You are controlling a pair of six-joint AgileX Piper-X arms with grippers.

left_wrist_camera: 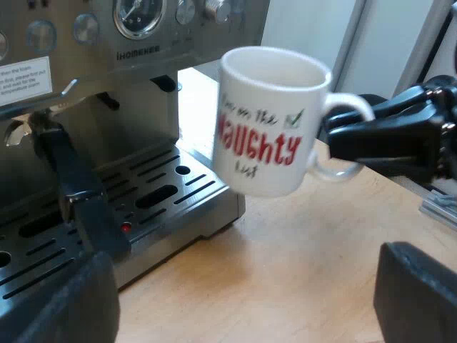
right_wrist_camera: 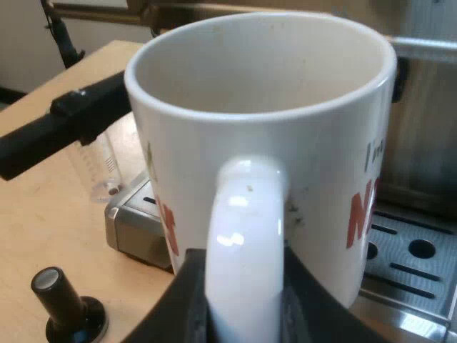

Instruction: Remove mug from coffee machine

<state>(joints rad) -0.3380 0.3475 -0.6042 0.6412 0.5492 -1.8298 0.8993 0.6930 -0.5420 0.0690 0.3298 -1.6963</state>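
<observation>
Hanging off the right gripper (right_wrist_camera: 246, 289), which is clamped on its handle (right_wrist_camera: 243, 229), the white ceramic mug with red lettering (left_wrist_camera: 268, 121) floats just beside the steel espresso machine (left_wrist_camera: 143, 71); left gripper (left_wrist_camera: 241, 296) gapes wide, farther off.

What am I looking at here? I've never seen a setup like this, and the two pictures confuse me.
Two robot arms work at a coffee machine, and each picture comes from a camera on one arm's wrist. The left wrist view looks past the left gripper, whose two black fingers are wide apart and hold nothing, toward the coffee machine. A holder with a dark handle is locked into its front. Next to the machine's tray, the right gripper holds a white mug by its handle, in the air above the wooden table. The right wrist view looks along that gripper: its fingers clamp the mug's handle, and the mug looks empty. On the table are a tamper with a black knob and a measuring glass.
</observation>
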